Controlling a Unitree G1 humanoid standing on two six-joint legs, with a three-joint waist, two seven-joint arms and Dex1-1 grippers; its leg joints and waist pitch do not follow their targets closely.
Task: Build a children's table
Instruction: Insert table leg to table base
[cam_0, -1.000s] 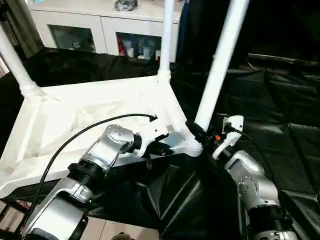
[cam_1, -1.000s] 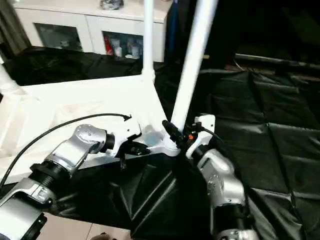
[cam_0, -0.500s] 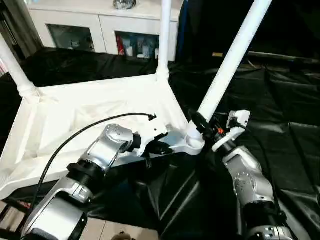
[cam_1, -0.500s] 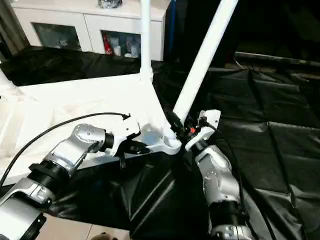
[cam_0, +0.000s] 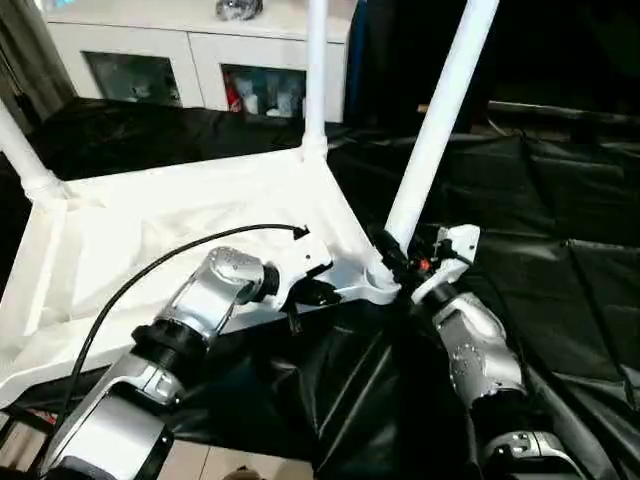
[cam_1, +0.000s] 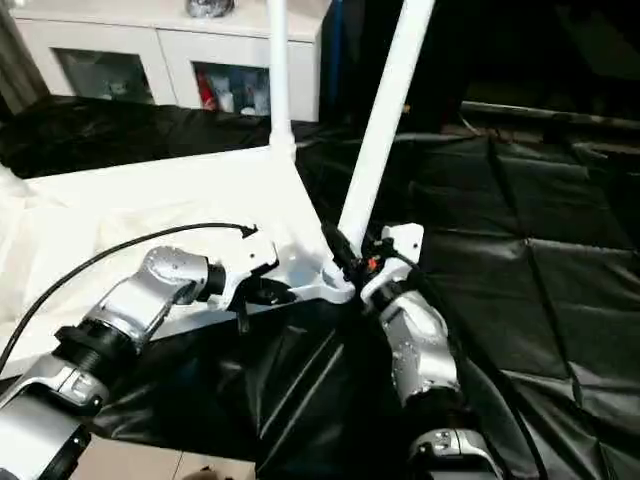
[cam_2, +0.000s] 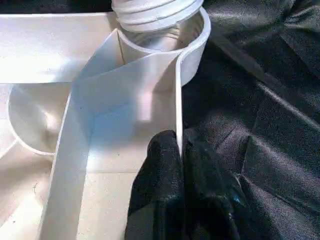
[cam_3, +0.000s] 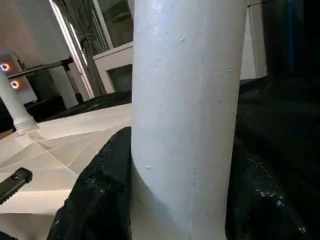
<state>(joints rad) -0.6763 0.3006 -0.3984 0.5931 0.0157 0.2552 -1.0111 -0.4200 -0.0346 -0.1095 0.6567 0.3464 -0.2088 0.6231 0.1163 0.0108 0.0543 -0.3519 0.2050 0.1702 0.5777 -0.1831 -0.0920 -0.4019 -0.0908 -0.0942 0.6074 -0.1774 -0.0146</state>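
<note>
The children's table lies upside down: a white tabletop (cam_0: 150, 230) with its ribbed underside facing up. One leg (cam_0: 22, 150) stands at the far left corner and a second leg (cam_0: 315, 70) at the back corner. A third leg (cam_0: 435, 120) is held just above the near right corner socket (cam_0: 378, 287), leaning slightly right. My right gripper (cam_0: 397, 256) is shut on this leg's base, with black fingers (cam_3: 100, 190) on both sides of the tube (cam_3: 185, 115). My left gripper (cam_2: 179, 142) is shut on the tabletop's rim (cam_2: 176, 90), next to that socket (cam_2: 165, 35).
The black-draped work table (cam_0: 560, 200) lies under and to the right of the tabletop. A white cabinet (cam_0: 200, 50) with glass doors stands at the back. A black cable (cam_0: 150, 280) arcs over my left forearm.
The held leg leaned far to the right half a second ago and now stands closer to upright. My right gripper moved with it. The left gripper kept its hold.
</note>
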